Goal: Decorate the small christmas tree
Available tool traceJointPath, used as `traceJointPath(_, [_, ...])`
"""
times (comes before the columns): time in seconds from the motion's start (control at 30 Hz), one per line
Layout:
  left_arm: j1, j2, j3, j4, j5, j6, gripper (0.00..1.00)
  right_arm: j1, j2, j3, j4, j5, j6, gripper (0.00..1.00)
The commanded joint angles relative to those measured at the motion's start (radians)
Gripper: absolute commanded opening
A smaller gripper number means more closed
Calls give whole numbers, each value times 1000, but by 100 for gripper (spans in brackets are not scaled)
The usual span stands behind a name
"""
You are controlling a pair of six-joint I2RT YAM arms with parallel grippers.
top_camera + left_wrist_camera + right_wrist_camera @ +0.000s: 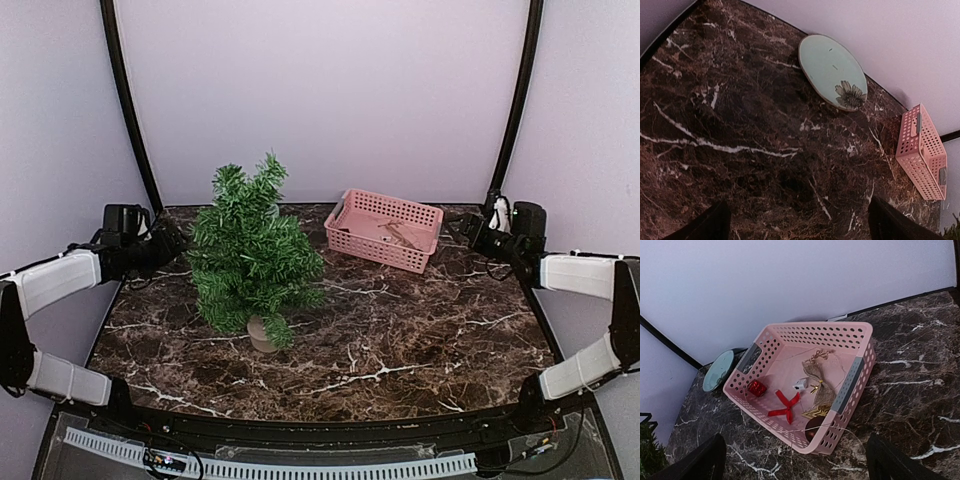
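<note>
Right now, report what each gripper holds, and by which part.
Nothing is held. The left gripper and right gripper are both open and empty; the ornaments lie in the pink basket.

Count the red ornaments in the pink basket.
2: a red gift box by the grey handle, a red ribbon beside it. A dark ball at the near wall may be red too; more may be hidden.

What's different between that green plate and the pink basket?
The plate is pale green and rounded; the basket is pink and rectangular. The plate is solid with a painted flower; the basket's walls are full of holes. The plate lies bare; the basket holds small ornaments. Both sit at the back of the dark marble table.
</note>
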Motion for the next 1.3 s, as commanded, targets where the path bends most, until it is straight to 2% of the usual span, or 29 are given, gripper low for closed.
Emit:
traceJointPath(0.0, [-29, -79, -102, -12, 41, -62, 99, 63, 6, -14, 55, -42, -48, 98])
traceJointPath(0.27, [-53, -226, -287, -89, 173, -112, 98, 149, -17, 8, -13, -102, -92, 98])
traceJointPath(0.47, [-67, -317, -400, -94, 346, -158, 90, 217, -48, 24, -120, -125, -134, 98])
traceJointPath(0.63, [-124, -335, -453, -79, 421, -168, 84, 272, -65, 7, -183, -121, -177, 98])
traceJointPath(0.8, [-246, -267, -512, 103, 474, -251, 74, 285, -69, -10, -182, -127, -172, 99])
traceJointPath(1.0, [-392, -73, -508, 403, 478, -335, 66, 288, -82, -8, -195, -128, -177, 99])
traceJointPath(1.27, [-480, 125, -450, 574, 445, -376, 61, 288, -97, -18, -194, -131, -172, 98])
